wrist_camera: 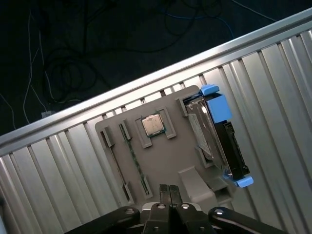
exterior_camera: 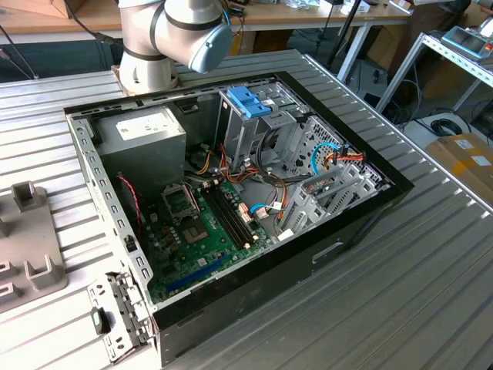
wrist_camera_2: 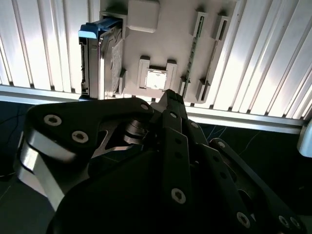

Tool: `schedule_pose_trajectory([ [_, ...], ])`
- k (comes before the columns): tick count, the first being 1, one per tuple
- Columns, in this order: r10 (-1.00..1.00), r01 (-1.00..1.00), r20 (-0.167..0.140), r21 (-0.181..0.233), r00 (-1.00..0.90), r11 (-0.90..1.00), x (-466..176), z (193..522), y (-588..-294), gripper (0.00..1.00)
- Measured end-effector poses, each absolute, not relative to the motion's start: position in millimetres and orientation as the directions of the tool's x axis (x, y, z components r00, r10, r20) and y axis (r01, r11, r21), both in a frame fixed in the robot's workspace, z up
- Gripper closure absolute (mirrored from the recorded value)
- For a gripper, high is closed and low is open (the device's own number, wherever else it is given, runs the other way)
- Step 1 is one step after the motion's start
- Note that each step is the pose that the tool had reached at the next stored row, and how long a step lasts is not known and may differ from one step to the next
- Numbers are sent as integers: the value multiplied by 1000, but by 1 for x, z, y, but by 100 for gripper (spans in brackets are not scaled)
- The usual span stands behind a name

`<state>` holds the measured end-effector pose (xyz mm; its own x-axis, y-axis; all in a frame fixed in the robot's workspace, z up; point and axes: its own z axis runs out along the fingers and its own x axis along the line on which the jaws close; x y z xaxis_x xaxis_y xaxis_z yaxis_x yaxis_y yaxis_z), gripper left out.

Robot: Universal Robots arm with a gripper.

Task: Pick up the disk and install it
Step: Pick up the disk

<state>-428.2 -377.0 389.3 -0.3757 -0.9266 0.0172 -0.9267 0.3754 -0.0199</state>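
Note:
The disk (wrist_camera: pixel 214 141), grey metal with light-blue rails, stands on its edge in a slot at one side of a grey holder plate (wrist_camera: pixel 161 161) on the ribbed table. It appears in both wrist views, with its blue rail end (wrist_camera_2: pixel 95 29) showing. My gripper (wrist_camera: pixel 168 189) hangs above the plate's middle, fingers pressed together and holding nothing. It is beside the disk and apart from it. In the second wrist view the dark gripper (wrist_camera_2: pixel 168 95) points down at the plate.
A processor chip (wrist_camera: pixel 152 125) and memory sticks (wrist_camera: pixel 132 158) sit in the same plate, close to the table's edge rail (wrist_camera: pixel 97 105). The open computer case (exterior_camera: pixel 377 204) holds a silver drive cage (exterior_camera: pixel 266 131) with a blue latch (exterior_camera: pixel 248 100), a power supply (exterior_camera: pixel 146 135) and the motherboard (exterior_camera: pixel 200 223).

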Motion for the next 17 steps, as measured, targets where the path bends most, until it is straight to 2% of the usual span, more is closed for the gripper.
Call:
schedule_pose_trajectory([
  [17, -963, -963, 17, -20, -271, 270, -428, 389, -375, 90],
])
